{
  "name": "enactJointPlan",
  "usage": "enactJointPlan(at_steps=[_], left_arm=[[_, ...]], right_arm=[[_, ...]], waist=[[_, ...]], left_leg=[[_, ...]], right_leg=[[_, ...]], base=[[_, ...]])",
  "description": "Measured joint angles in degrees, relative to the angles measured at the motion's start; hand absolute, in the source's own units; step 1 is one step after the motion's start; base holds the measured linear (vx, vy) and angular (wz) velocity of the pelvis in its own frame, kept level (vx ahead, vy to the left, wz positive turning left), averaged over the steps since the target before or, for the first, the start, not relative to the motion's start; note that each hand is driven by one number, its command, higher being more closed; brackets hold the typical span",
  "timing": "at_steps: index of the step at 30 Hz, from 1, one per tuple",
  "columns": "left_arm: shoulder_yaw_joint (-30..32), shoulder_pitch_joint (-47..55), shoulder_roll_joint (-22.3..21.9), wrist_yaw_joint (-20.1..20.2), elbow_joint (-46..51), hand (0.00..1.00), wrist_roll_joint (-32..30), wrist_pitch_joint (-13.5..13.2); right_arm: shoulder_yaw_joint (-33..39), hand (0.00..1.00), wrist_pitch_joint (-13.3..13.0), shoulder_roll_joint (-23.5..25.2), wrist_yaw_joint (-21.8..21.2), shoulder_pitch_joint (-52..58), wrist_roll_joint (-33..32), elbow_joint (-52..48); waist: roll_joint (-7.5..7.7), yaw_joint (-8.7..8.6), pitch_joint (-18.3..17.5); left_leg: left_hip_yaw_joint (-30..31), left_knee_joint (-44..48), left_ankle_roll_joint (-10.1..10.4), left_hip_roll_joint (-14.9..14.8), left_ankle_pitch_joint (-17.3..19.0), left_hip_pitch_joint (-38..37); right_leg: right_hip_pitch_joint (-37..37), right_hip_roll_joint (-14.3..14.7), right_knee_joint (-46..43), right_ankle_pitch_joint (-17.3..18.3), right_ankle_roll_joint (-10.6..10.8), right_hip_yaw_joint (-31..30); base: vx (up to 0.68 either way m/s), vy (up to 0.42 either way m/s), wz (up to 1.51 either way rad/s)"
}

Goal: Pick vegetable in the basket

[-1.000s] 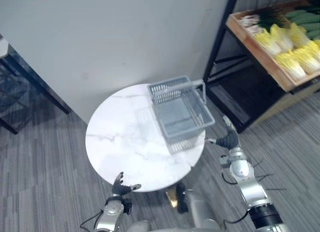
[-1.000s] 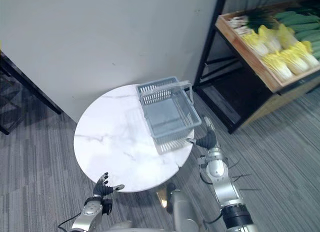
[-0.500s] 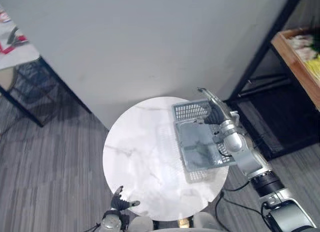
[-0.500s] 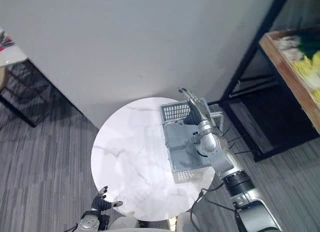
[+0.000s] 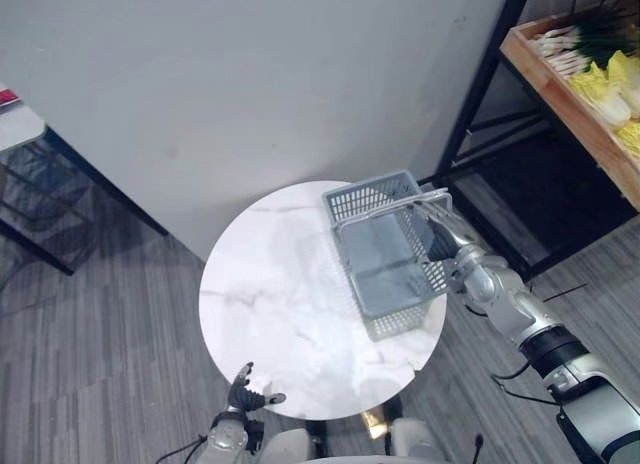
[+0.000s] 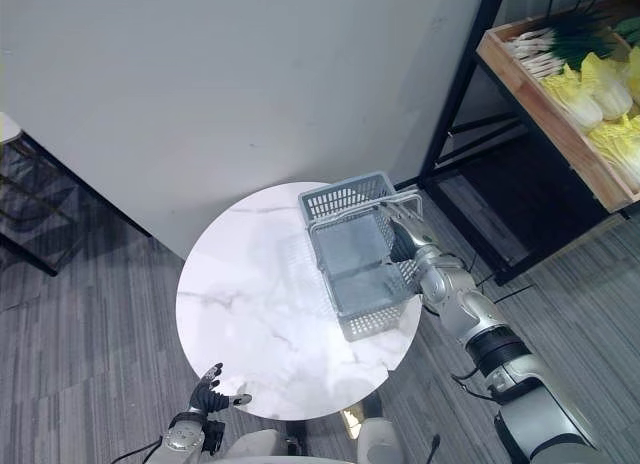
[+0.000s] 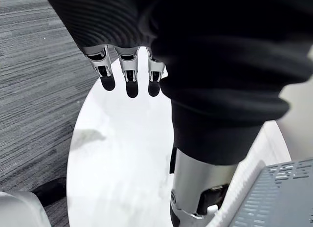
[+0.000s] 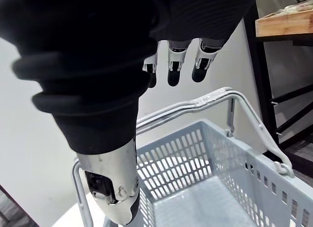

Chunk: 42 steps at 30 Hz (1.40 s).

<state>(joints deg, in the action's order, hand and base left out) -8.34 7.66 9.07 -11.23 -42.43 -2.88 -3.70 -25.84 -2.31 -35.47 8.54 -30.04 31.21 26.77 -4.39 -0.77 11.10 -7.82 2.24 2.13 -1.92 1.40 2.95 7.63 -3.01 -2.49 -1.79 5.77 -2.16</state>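
Grey plastic mesh basket (image 5: 375, 194) sits empty on the round white marble table (image 5: 270, 304). The right hand (image 5: 440, 239) has risen to the basket's right rim, fingers straight above its grey handle (image 8: 205, 101), apparently not touching; a grasp likely follows. The left hand (image 5: 243, 392) hangs loose-fingered, well short of the basket. Yellow leafy vegetables (image 5: 610, 79), partly cut off, lie far right of the basket.

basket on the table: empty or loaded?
Empty: the basket has a bare grey floor in the eye views and the right wrist view.

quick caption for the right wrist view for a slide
Right robot hand, fingers straight, close to the raised handle of an empty grey basket
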Motion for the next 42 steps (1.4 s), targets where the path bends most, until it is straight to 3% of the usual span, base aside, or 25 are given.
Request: enactJointPlan(at_steps=[5,9,15,19,25,29,30,31,35,42], left_arm=[[2.03,-0.46,0.59,-0.07,-0.02,0.00,0.41,-0.07],[2.34,-1.30,1.02,-0.15,-0.02,0.00,1.24,-0.62],[2.31,-2.68,1.01,-0.46,0.08,0.00,2.90,-1.15],[2.32,-3.19,0.83,-0.49,0.08,0.00,3.44,-1.16],[2.36,-4.86,0.58,-1.33,0.13,0.00,3.47,-1.31],[2.36,-6.48,0.58,-1.34,0.10,0.00,4.67,-1.69],[2.36,-6.66,0.59,-1.33,0.14,0.00,5.02,-1.77],[2.36,-6.76,0.59,-1.33,0.15,0.00,5.16,-1.80],[2.40,-6.75,0.69,-1.32,0.14,0.00,7.37,-1.90],[2.85,-6.69,0.91,-1.25,0.14,0.00,8.93,-1.95]], right_arm=[[-1.75,0.00,0.53,-0.08,0.03,-4.92,1.51,4.03],[-2.21,0.00,0.75,-0.18,0.28,-8.98,1.69,4.16],[-2.14,0.00,2.70,-0.99,2.98,-15.55,1.69,6.26],[-0.82,0.00,3.27,-1.04,5.27,-18.11,1.70,6.10],[-0.43,0.00,3.91,-0.89,6.36,-20.71,1.60,6.97],[-1.19,0.00,3.86,-0.71,6.24,-28.60,0.89,13.57],[-1.20,1.00,3.90,-0.45,6.21,-29.50,0.81,14.93],[-1.23,1.00,3.88,-0.31,6.19,-29.75,0.78,15.83],[-2.19,1.00,3.93,1.35,5.99,-31.63,0.20,19.90],[-2.12,1.00,3.64,-0.02,4.93,-33.80,-1.37,23.62]], waist=[[-1.05,0.08,1.02],[-1.44,0.52,2.09],[-2.72,1.72,4.60],[-3.20,1.89,5.33],[-3.58,3.18,6.55],[-3.95,3.56,8.75],[-3.93,4.06,8.89],[-3.98,4.81,8.92],[-4.90,4.79,9.76],[-4.93,5.05,10.18]], left_leg=[[2.29,-1.39,0.91,0.06,-1.30,5.15],[3.07,-3.61,1.84,-0.16,-1.94,6.65],[3.43,-5.82,2.33,-1.57,-4.06,7.28],[4.50,-6.24,2.03,-2.21,-8.05,8.43],[4.90,-6.21,1.96,-2.12,-8.58,8.46],[6.11,-6.14,2.04,-2.11,-8.66,9.75],[6.22,-6.13,2.06,-2.14,-8.67,10.22],[6.21,-6.14,2.14,-2.13,-8.72,10.65],[8.16,-6.34,2.52,-1.88,-9.60,11.54],[10.43,-6.34,2.97,-1.26,-10.13,12.59]], right_leg=[[3.89,-0.32,2.04,-1.66,-2.97,1.56],[6.00,-0.08,2.84,-2.92,-4.10,2.31],[7.20,0.90,2.83,-3.73,-4.13,4.44],[8.13,1.81,2.73,-3.99,-4.26,5.27],[8.91,1.81,0.70,-3.53,-3.38,5.53],[10.87,1.73,-1.82,-2.08,-3.18,6.12],[11.85,1.71,-2.91,-1.44,-3.44,6.26],[12.86,1.66,-4.14,-0.71,-3.67,6.32],[14.86,0.81,-8.39,1.68,-3.57,8.31],[17.59,-0.45,-14.71,6.11,-4.64,10.11]], base=[[-0.17,-0.052,0.15],[-0.07,-0.060,0.12],[0.00,-0.065,0.08],[0.05,-0.034,0.03],[0.09,-0.002,0.03],[0.03,-0.011,0.10],[0.01,-0.024,0.05],[0.03,-0.033,0.08],[0.03,-0.029,0.24],[-0.01,-0.039,0.24]])
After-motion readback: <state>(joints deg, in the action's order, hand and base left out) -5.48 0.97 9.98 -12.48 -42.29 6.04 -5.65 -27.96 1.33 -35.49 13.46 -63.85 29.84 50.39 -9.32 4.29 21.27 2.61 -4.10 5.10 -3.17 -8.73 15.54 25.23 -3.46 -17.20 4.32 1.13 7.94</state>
